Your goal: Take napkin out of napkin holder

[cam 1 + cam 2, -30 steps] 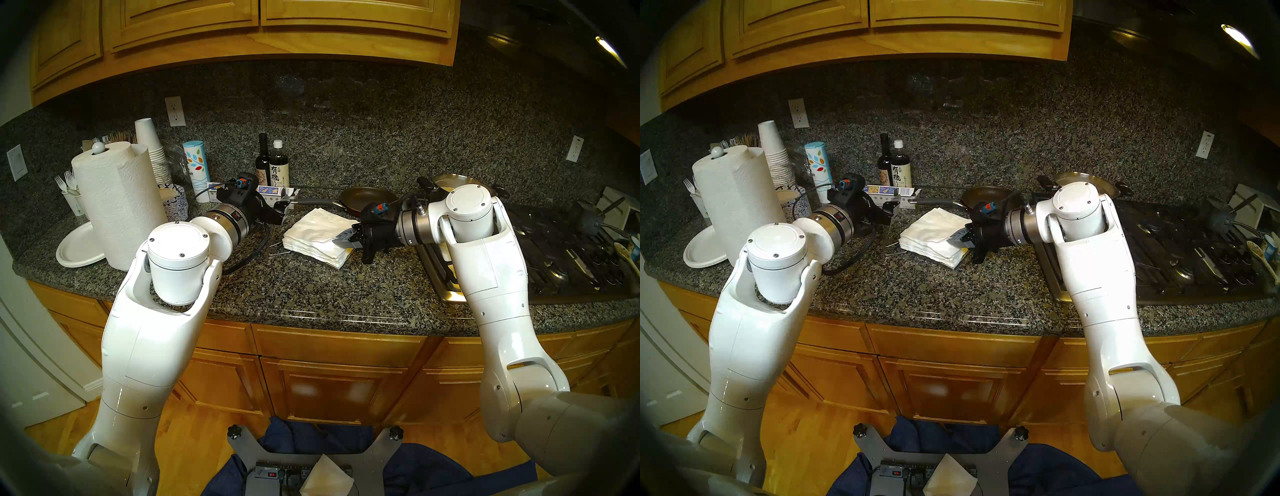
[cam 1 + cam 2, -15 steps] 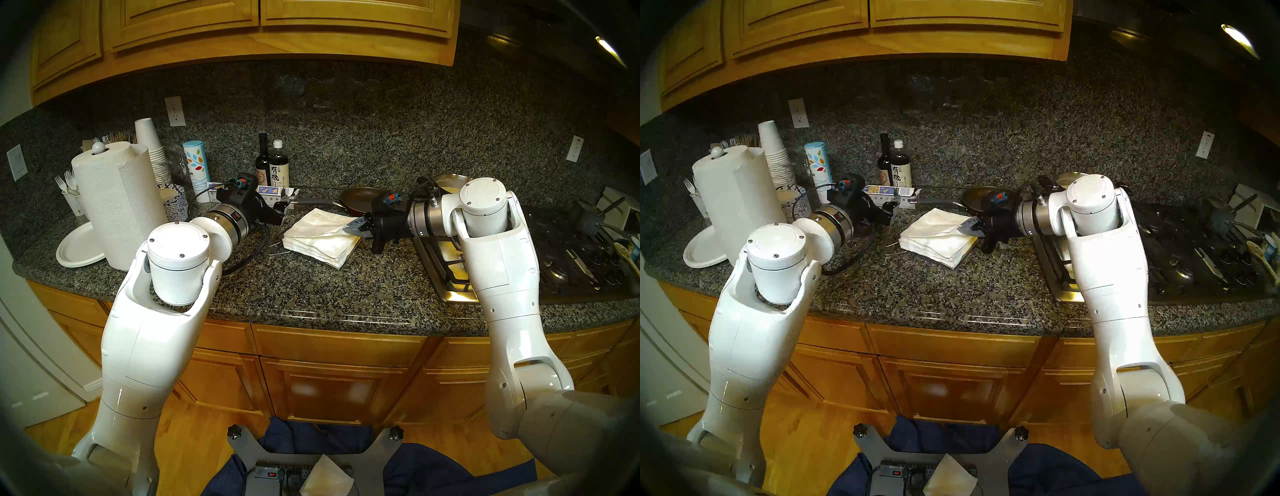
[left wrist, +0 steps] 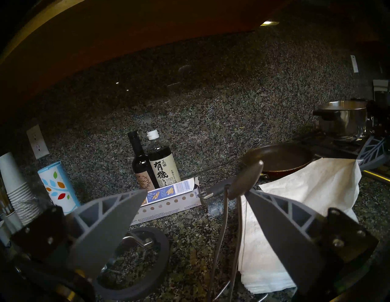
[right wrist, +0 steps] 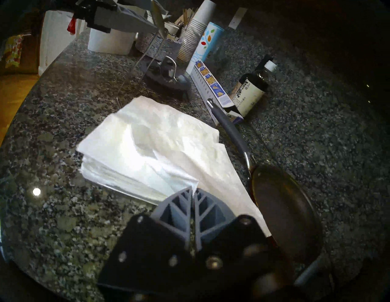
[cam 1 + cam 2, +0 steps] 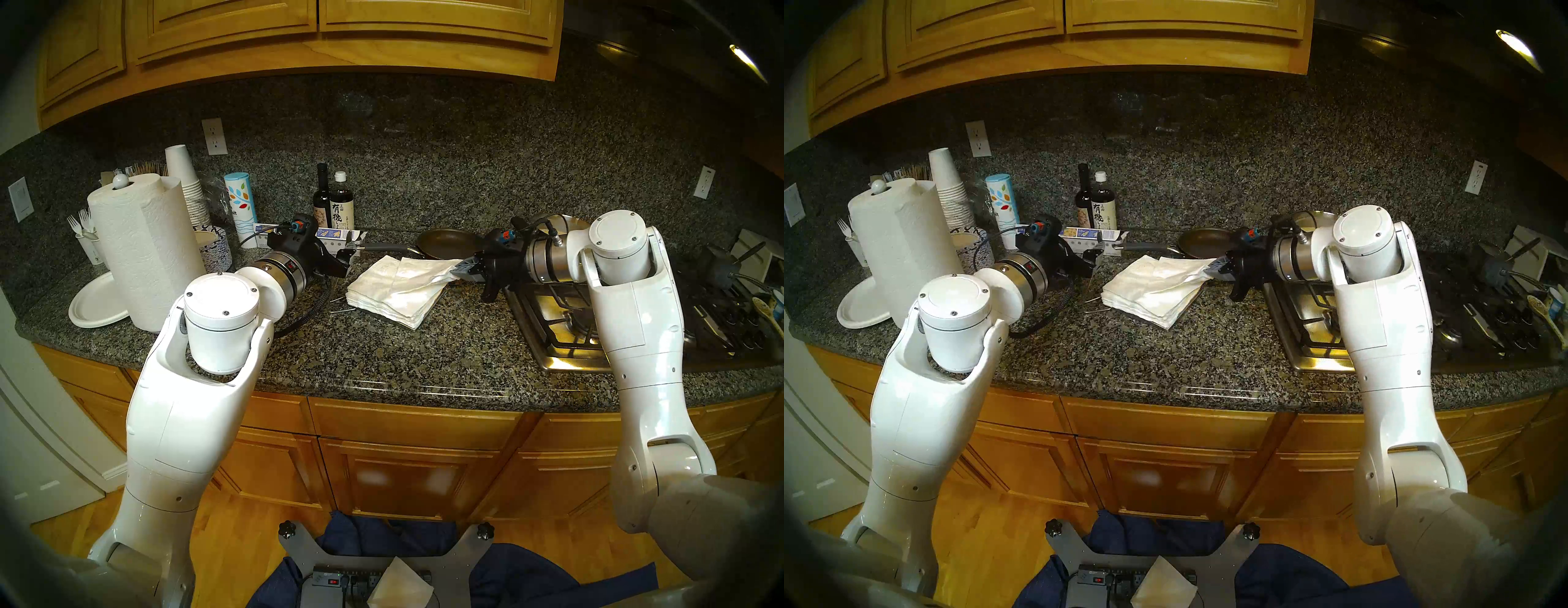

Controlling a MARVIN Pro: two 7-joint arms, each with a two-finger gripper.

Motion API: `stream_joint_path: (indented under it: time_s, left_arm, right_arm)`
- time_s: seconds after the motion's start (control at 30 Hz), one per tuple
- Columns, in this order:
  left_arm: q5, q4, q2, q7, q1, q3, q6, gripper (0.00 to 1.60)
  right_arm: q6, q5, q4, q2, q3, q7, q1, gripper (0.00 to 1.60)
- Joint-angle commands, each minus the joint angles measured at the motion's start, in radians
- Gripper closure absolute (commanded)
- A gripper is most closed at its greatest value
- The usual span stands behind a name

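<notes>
A stack of white napkins (image 5: 382, 297) lies in the napkin holder, whose thin wire frame (image 5: 341, 300) shows at the stack's left. The holder's slim hinged arm is raised, and its leaf-shaped tip (image 3: 245, 181) touches the tip of one finger of my left gripper (image 3: 196, 192). That gripper is open, just left of the stack (image 5: 345, 254). My right gripper (image 5: 460, 269) is shut on a corner of the top napkin (image 5: 424, 271), which stretches right, half off the stack. It also shows in the right wrist view (image 4: 228, 168), with the fingers (image 4: 193, 188) pinched together.
A frying pan (image 5: 449, 244) sits just behind the napkin and the right gripper. A stove (image 5: 564, 322) lies to the right. Two bottles (image 5: 335, 204) and a flat box (image 5: 335, 235) stand behind. A paper towel roll (image 5: 144, 250), cups (image 5: 186, 182) and a paper plate (image 5: 97, 301) stand at the left.
My right gripper has moved right and a little back with the napkin's corner, drawing the top napkin off the stack. The left arm has barely moved.
</notes>
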Motion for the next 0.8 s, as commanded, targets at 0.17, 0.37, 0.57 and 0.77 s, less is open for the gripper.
stream_joint_path:
  time_s: [0.17,0.37,0.57,0.77]
  left_arm:
    - [-0.003,0.003,-0.005,-0.009,-0.056,0.005,-0.020,0.00]
    - [-0.003,0.019,-0.009,-0.015,-0.065,0.013,-0.024,0.00]
    - [-0.001,0.031,-0.014,-0.022,-0.070,0.017,-0.030,0.00]
    - [0.002,0.045,-0.020,-0.030,-0.082,0.027,-0.034,0.00]
  right_arm:
    - [0.037,-0.015,-0.101,0.069,0.068,0.025,-0.027,1.60]
    - [0.074,-0.026,-0.163,0.101,0.110,0.064,-0.082,1.60]
    - [0.104,-0.037,-0.206,0.118,0.171,0.084,-0.165,1.60]
    - [0.107,-0.047,-0.223,0.114,0.222,0.083,-0.223,1.60]
